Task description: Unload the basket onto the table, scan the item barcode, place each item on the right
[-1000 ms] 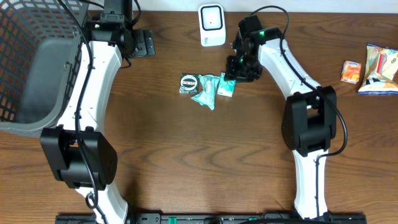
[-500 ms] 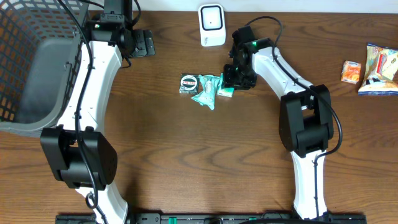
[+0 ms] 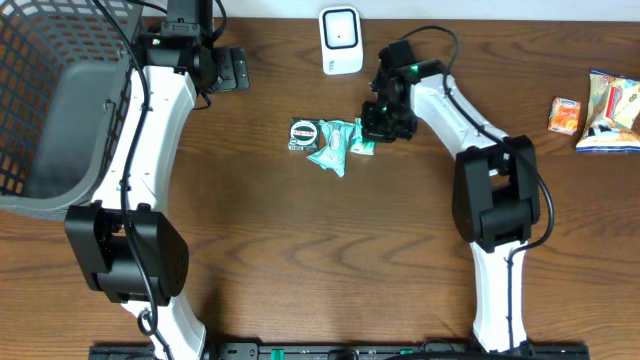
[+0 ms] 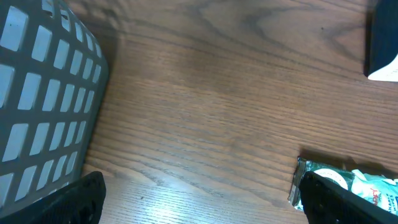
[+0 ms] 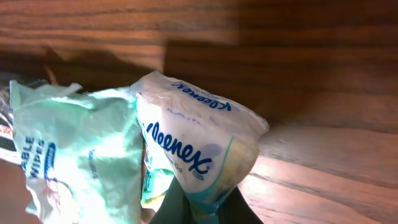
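1. just below the scanner (image 3: 341, 40), slightly to its right: right gripper (image 3: 380, 126) clamped shut on the kleenex pack (image 5: 198, 148), touching a green wipes pack (image 5: 81, 146).
2. left of the scanner: left gripper (image 3: 230, 68) spread wide, holding nothing.

Tissue pack (image 5: 199, 149) base behind jaws; wipes pack (image 5: 81, 155) cut at bottom, label perhaps unreadable.

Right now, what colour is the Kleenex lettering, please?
Blue, on the white plastic Kleenex tissue pack; right wrist view.

Kleenex pack (image 5: 199, 146) between the jaws, against a pale-green wipes packet (image 5: 81, 149).
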